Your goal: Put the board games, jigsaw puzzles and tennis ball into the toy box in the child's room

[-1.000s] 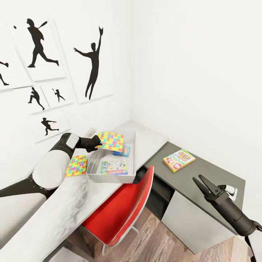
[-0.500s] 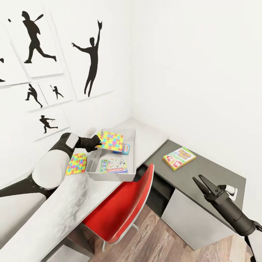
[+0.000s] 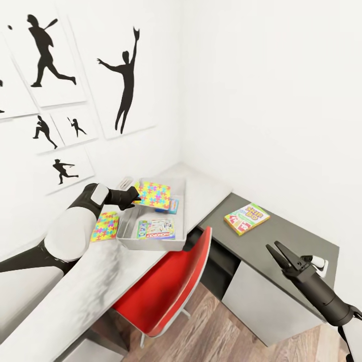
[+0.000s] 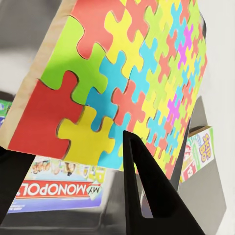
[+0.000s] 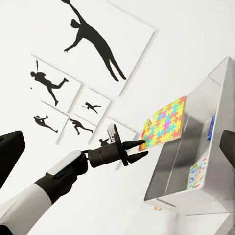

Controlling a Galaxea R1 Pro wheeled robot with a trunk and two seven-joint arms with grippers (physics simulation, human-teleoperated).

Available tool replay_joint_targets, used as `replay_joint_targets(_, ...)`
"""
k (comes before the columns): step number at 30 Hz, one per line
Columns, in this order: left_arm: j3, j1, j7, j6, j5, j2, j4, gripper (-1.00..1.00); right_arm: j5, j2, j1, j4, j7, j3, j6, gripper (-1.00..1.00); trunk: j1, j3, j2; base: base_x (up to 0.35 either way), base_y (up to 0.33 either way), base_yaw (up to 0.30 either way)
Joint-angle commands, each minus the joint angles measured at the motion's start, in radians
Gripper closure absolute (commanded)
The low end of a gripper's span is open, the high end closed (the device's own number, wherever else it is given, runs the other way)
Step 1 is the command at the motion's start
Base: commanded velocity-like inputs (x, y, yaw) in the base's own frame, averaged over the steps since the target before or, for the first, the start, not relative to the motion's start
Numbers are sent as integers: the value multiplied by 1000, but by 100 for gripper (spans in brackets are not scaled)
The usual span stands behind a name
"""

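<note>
I see my left gripper (image 5: 141, 149) clamping a jigsaw puzzle (image 5: 164, 122) over the toy box (image 5: 191, 147).

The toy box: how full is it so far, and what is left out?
In the toy box lie two board games: Monopoly and a blue one. The left gripper holds one jigsaw puzzle over it. Left: the second puzzle and the yellow-green game. No ball visible.

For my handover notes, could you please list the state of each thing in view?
Left gripper: shut on held puzzle.
Held puzzle: lifted, tilted over the toy box.
Toy box: holds two board games.
Second puzzle: flat on the table.
Right gripper: open, empty.
</note>
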Motion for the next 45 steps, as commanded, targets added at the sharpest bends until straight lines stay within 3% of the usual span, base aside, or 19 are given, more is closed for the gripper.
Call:
replay_joint_targets(1,7,-1,-6,5,-10,-1,-2,100,-3,0,-1,0,1,-1,6,-100,1,-2,-2,44,-167,0)
replay_joint_targets(12,4,-1,-6,2,-10,-1,-2,100,-3,0,-1,0,1,2,5,-100,1,-2,-2,24,-42,0)
replay_joint_targets(21,6,-1,-7,3,-10,0,-4,100,-2,0,-1,0,2,40,2,-100,1,-2,-2,48,-10,0)
replay_joint_targets(45,4,-1,-9,-1,-10,0,-4,100,-2,0,-1,0,-1,42,2,-100,1,-2,-2,15,0,0)
